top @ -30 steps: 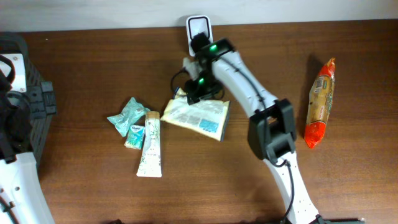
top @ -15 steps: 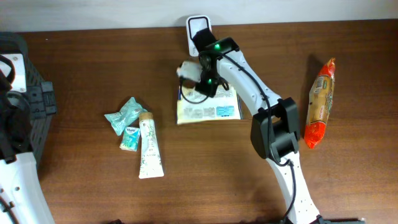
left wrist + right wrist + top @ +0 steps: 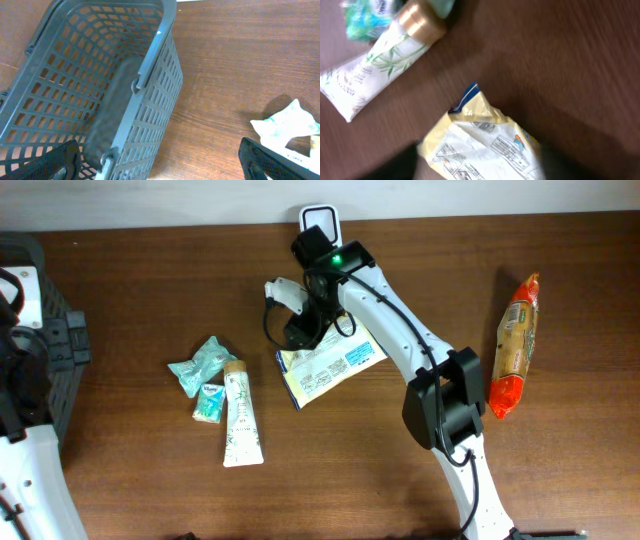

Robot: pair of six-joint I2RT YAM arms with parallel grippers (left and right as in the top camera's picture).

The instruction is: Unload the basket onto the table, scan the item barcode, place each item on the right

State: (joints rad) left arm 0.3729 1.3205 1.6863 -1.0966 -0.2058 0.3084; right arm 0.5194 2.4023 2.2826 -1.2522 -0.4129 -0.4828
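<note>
Two arms share the table (image 3: 150, 490). The basket (image 3: 75, 75), the largest object, sits directly under the left gripper (image 3: 162, 165), whose fingers are spread wide and hold nothing; this arm appears parked clear of the work. The packet (image 3: 335, 365), the item to scan, lies partly flat, with one end running up under the right gripper (image 3: 305, 330). In the right wrist view its crumpled near edge passes between the blurred fingers, which appear to pinch it narrowly. Its printed side faces up, probably so the barcode can be turned toward the scanner (image 3: 320, 225), just beyond the right fingers. The snack bag (image 3: 515, 345) lies well apart to their right. The tube (image 3: 240, 420) and teal pouch (image 3: 205, 363) lie near, to their left.
</note>
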